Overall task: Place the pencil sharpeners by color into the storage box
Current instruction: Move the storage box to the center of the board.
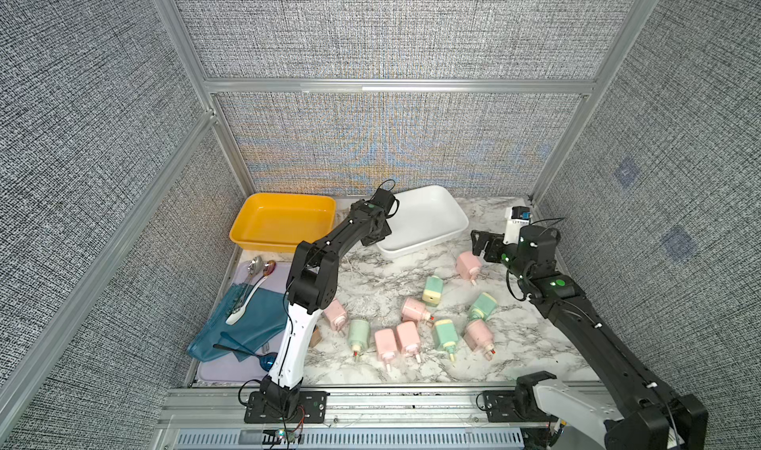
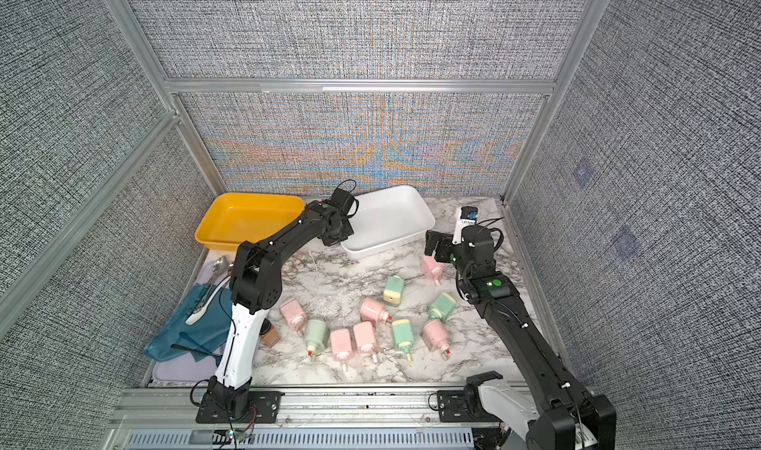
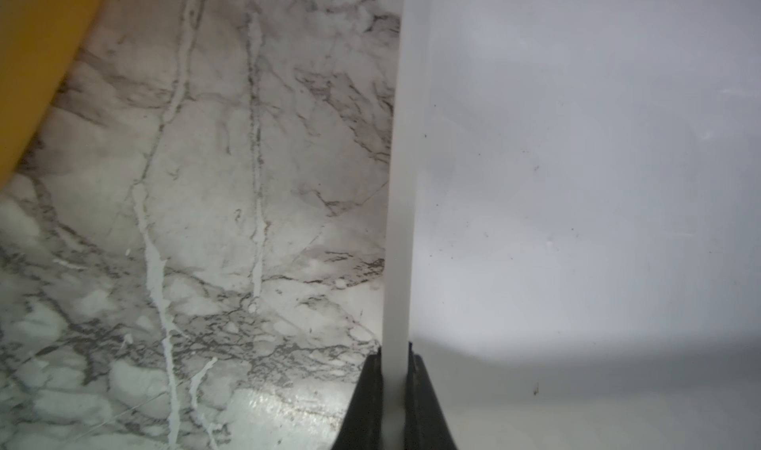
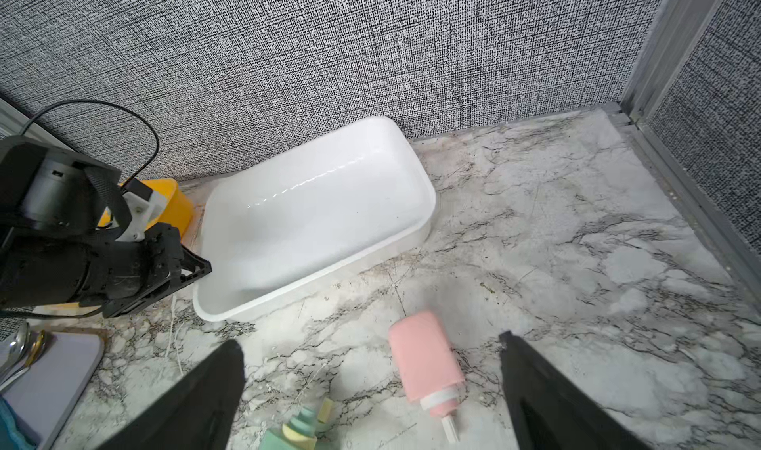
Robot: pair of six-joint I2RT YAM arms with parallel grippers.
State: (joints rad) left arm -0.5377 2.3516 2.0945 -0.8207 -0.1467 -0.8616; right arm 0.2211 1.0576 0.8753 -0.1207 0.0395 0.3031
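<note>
The marble table (image 1: 370,271) carries everything: at its far edge a white storage box (image 1: 424,244) and a yellow storage box (image 1: 280,221) sit side by side, both with nothing in them, so the sorting looks not yet begun. The left gripper (image 3: 394,357) reaches between the two and is pinched tight on the near corner rim of the white storage box, the thin wall caught between its jaws in the left wrist view. I read that as steadying or repositioning the box before anything goes in. The right gripper (image 4: 369,338) hangs with its jaws spread wide and nothing in them over a pink sharpener (image 4: 426,353). This one lies on its side just in front of the white storage box, crank pointing away from the box. The other pencil sharpeners (image 1: 407,336), pink and mint, lie scattered across the middle and near part of the table, all outside the boxes. The step in hand seems to be shifting the white storage box with the left gripper. The next move calls for the right gripper to come down over the pink body and close across its flat sides, not on the thin crank. It must also stay clear of the mint sharpener (image 4: 300,427) just beside one finger.
</note>
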